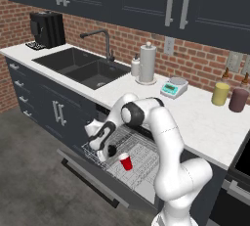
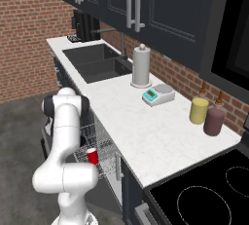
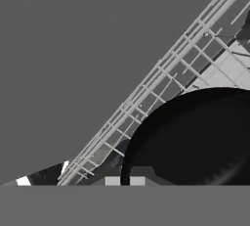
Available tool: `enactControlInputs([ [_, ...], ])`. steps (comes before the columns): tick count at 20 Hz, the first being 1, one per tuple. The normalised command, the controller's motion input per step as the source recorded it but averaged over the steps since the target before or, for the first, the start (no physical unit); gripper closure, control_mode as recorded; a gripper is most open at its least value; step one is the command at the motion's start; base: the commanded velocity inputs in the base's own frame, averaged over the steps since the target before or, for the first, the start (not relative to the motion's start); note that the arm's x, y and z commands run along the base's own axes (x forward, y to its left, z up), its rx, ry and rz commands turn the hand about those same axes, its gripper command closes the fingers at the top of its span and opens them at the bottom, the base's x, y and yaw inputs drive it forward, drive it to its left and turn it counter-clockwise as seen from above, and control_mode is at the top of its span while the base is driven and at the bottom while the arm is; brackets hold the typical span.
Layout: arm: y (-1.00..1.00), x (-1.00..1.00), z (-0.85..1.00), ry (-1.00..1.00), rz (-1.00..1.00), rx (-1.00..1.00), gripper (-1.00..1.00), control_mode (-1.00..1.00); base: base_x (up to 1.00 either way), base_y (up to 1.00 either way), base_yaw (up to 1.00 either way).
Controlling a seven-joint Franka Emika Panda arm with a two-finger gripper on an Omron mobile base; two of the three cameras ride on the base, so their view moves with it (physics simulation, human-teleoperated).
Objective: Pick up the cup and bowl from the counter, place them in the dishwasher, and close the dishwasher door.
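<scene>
Over the pulled-out rack (image 1: 141, 156) of the dishwasher (image 1: 122, 171), the arm bends down from the base and its gripper (image 1: 108, 152) hangs low above the wires. The jaws are clenched on the rim of the black bowl (image 3: 200, 137), which the hand view shows as a wide dark round shape just beyond the finger tips (image 3: 112, 181), over the rack's grey wires (image 3: 161, 83). From the left base view the bowl (image 1: 112, 150) shows as a small dark disc at the gripper's end. The red cup (image 1: 126, 161) stands upright in the rack, just beside the gripper; the right base view shows the cup (image 2: 92, 156) in the rack (image 2: 99, 146) next to the arm. The dishwasher door (image 1: 90, 178) lies dropped open, with its bar handle (image 1: 88, 183) along the outer edge.

On the white counter (image 1: 205, 117) behind are a paper towel roll (image 1: 147, 63), a small kitchen scale (image 1: 174, 88), a yellow cylinder (image 1: 220, 94) and a maroon cylinder (image 1: 238, 100). A dark sink (image 1: 83, 66) with a tap (image 1: 100, 39) sits further left, and a coffee machine (image 1: 46, 30) stands at the far end.
</scene>
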Motion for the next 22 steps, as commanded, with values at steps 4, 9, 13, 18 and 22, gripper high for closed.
enactControlInputs([
  [4,0.0,0.42,-0.36,-0.04,0.0,0.0,1.0,-1.0,0.0,0.0,0.0],
  [9,-0.01,0.13,-0.12,-0.03,0.0,0.0,1.0,-1.0,0.0,0.0,0.0],
  [13,-0.01,0.01,-0.35,0.0,0.0,0.0,-1.0,-1.0,0.0,0.0,0.0],
  [18,-0.03,-0.03,-0.05,-0.01,0.0,0.03,-1.0,-1.0,0.0,0.0,0.0],
  [22,0.02,-0.66,0.4,-0.12,0.02,0.09,-1.0,-1.0,0.0,0.0,0.0],
])
